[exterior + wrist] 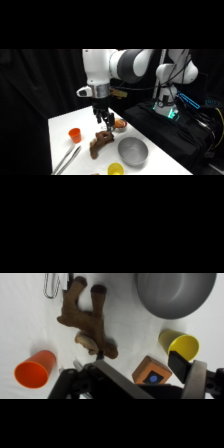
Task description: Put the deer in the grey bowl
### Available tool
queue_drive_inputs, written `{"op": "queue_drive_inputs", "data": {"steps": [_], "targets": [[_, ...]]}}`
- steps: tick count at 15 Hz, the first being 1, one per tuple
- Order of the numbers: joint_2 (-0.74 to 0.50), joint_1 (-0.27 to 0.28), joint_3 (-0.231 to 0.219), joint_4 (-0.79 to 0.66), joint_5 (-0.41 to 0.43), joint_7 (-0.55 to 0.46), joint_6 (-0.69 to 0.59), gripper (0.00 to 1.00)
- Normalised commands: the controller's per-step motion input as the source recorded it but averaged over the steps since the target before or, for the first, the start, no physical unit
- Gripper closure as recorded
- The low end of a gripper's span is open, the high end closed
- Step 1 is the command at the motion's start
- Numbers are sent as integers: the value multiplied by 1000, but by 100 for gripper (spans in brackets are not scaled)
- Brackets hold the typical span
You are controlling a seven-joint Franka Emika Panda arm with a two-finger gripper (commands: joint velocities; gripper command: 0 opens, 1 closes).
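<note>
Yellow cup (115, 169) sitting at the table's (62, 125) near edge, tongs (67, 159) lying alongside — the gripper (106, 122) is hovering over the deer (101, 142) mid-table, jaws apart. I'd say close on the body, lifting clear of the orange cup (74, 133) before swinging to the grey bowl (132, 151) just beside it.

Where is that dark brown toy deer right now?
In the side view the dark brown toy deer lies on the white table, between the small orange cup and the shiny grey metal bowl, under the gripper.
</note>
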Motion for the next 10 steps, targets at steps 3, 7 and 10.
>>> {"op": "queue_drive_inputs", "data": {"steps": [3, 7, 10], "targets": [[28, -28, 14, 44, -7, -2, 3, 0], [118, -79, -28, 214, -13, -52, -11, 0], [185, -104, -46, 318, -15, -102, -16, 0]]}}
